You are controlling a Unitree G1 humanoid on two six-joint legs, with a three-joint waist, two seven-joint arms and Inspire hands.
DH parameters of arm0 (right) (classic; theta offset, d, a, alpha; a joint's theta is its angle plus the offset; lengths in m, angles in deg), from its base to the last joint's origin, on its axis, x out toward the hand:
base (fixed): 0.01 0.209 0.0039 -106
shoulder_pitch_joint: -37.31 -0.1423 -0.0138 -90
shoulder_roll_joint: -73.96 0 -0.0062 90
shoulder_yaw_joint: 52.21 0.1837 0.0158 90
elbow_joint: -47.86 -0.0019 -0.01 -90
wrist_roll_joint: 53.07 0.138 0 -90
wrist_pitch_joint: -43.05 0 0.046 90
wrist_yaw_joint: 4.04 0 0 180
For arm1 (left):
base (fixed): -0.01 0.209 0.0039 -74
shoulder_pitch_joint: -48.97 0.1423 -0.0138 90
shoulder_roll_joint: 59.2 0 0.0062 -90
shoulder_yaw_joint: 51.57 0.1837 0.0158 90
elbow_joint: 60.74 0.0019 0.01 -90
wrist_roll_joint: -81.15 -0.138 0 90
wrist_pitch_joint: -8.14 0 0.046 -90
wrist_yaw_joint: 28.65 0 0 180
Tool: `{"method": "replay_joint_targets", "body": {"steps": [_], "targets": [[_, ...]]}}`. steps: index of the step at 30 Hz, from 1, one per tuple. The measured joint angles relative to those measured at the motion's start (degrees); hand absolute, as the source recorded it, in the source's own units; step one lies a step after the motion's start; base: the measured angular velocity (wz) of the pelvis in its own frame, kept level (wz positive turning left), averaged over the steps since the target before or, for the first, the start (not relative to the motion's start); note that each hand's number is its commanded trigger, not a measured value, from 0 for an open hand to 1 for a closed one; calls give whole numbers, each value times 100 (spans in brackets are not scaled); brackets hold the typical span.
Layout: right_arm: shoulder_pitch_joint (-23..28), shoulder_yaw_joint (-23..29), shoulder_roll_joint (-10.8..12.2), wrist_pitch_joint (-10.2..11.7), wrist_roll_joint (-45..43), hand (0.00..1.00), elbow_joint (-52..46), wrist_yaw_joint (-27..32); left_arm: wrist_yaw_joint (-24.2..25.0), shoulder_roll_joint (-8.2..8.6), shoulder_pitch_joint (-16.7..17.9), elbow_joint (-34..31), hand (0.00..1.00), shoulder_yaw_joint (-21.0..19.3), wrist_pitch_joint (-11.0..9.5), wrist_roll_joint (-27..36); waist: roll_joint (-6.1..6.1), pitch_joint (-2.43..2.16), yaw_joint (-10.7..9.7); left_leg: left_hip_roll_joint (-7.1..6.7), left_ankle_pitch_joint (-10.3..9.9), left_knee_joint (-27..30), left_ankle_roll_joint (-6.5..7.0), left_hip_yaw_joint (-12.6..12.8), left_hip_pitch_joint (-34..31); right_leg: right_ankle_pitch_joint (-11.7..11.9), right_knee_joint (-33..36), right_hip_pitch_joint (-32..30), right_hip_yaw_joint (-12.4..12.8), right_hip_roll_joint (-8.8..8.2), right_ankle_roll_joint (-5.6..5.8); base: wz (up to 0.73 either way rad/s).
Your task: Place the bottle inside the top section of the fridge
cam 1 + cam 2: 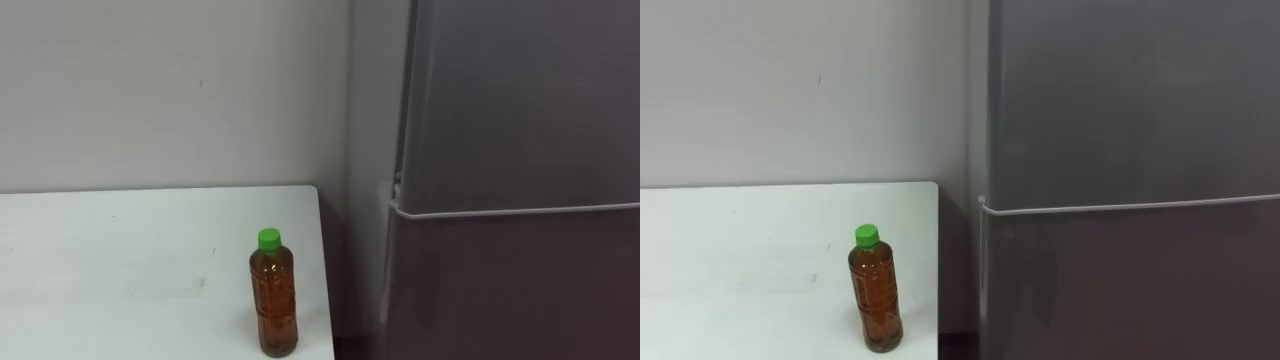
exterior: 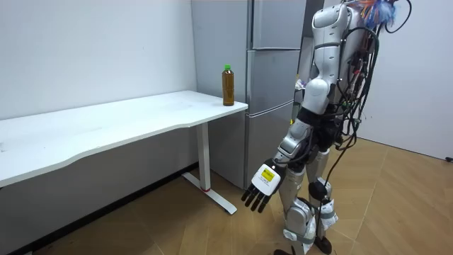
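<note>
The bottle [image 1: 274,300] is clear plastic with ribbed sides and a green cap, and brown liquid fills it almost to the neck. It stands upright on the white desk [image 1: 120,270], near the corner closest to the grey fridge [image 1: 520,150], well above the left hand [image 2: 262,188] and apart from it. That hand hangs low beside the robot's leg, its fingers straight and loosely spread, holding nothing. Both fridge doors are closed, so I cannot tell what is inside.
</note>
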Motion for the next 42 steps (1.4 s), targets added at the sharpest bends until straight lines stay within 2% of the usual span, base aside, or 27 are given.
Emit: {"method": "replay_joint_targets", "body": {"steps": [11,17,21,27,30,33,35,37,42], "targets": [[-23,14,-2,7,-25,0,73,-119,-122,0,-10,14,0,1,-7,26,-25,0,-2,-2,0,1,1,-2,-4,0,6,-2,-1,-1,1,0],[-103,40,-5,-55,-65,0,141,-159,-115,0,22,43,0,-7,0,459,-24,1,-15,-3,-1,1,1,-1,-6,-3,0,2,-28,-2,3,0],[-105,41,-12,-58,-152,0,133,-163,-108,-7,30,46,0,-48,2,520,-22,2,-19,-3,-2,3,0,-6,-8,-4,-3,5,-39,-4,4,0],[-77,46,-40,-58,-214,0,120,-154,-122,-28,1,0,0,-352,8,984,5,1,14,-1,-4,6,-1,-6,12,-4,4,15,-20,-3,4,0],[-49,178,-40,-58,-233,0,113,-161,-177,-31,-13,-58,0,-651,9,1342,42,2,15,1,-6,9,-2,-10,11,-4,3,17,-13,0,3,0],[-21,408,-56,-58,-393,0,104,-233,-344,-42,-47,-114,0,-920,8,1817,140,-14,17,1,-7,17,0,-18,17,-3,9,21,-10,-1,3,0],[-19,505,-66,-57,-420,0,97,-241,-460,-45,-40,-266,0,-1035,-3,2130,177,3,20,-1,-9,13,-1,-19,77,-4,8,55,-11,-3,3,0],[-7,539,-87,-50,-425,0,45,-216,-608,-44,9,-680,0,-1050,-28,2627,252,8,34,-2,-13,9,-2,-11,97,-6,11,70,-10,-5,7,0],[51,592,-87,-49,-442,0,-108,-131,-921,-32,35,-1560,0,-1169,-173,3475,289,3,35,4,-13,6,-2,-11,102,-8,26,80,-15,0,4,0]]}}
